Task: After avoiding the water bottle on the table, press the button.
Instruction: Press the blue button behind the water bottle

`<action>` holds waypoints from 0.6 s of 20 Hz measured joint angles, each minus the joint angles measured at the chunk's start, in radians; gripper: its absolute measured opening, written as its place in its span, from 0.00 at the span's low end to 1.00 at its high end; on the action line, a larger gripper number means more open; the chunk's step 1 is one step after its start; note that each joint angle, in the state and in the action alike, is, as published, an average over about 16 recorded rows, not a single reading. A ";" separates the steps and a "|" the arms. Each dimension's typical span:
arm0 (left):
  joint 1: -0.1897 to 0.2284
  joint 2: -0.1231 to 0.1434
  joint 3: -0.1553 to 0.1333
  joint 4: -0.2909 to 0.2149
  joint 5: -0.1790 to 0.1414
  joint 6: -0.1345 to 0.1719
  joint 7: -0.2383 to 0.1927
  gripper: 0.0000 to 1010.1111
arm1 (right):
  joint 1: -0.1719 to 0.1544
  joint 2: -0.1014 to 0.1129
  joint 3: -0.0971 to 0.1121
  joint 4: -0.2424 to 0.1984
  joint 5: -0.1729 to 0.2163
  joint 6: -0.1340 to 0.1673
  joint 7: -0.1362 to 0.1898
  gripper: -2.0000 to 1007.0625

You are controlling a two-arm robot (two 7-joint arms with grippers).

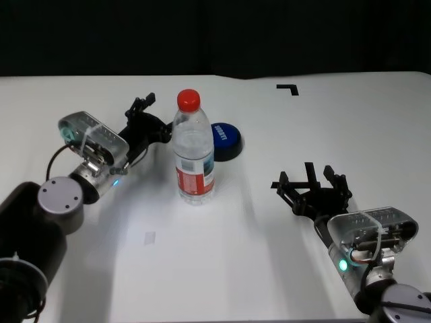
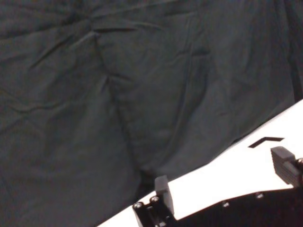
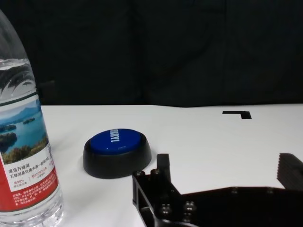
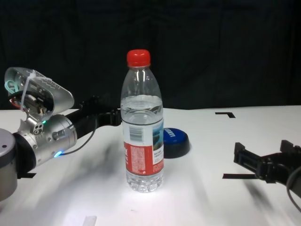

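The button [image 1: 225, 138], a low blue dome with white lettering on a dark base, sits on the white table [image 1: 202, 269] toward its far middle, untouched. Just in front of it and slightly to the robot's left stands the water bottle [image 1: 194, 149], upright, with a red cap and a red, white and blue label; from the head view the bottle partly covers the button's left edge, and in the chest view it hides the button's left part too.

The left pincer [image 1: 144, 106] hangs to the left of the bottle's upper part, near it but not touching, reaching toward the far side of the table. Its fingers [image 2: 163, 191] are spread apart and grip nothing; the left wrist view looks past them to the table's far edge and the dark curtain [image 2: 118, 80].

The right pincer [image 1: 311, 180] hangs in the air near the table's right front, well apart from the bottle and button, released with its fingers [image 3: 163, 165] wide and empty.

A black L-shaped tape mark [image 1: 288, 88] lies on the table beyond the button, to the right.
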 joint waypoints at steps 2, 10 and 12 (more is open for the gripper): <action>-0.001 -0.001 0.001 0.002 0.000 0.000 -0.001 0.99 | 0.000 0.000 0.000 0.000 0.000 0.000 0.000 1.00; -0.010 -0.004 0.002 0.014 0.005 -0.005 0.010 0.99 | 0.000 0.000 0.000 0.000 0.000 0.000 0.000 1.00; -0.012 -0.003 0.001 0.015 0.007 -0.006 0.015 0.99 | 0.000 0.000 0.000 0.000 0.000 0.000 0.000 1.00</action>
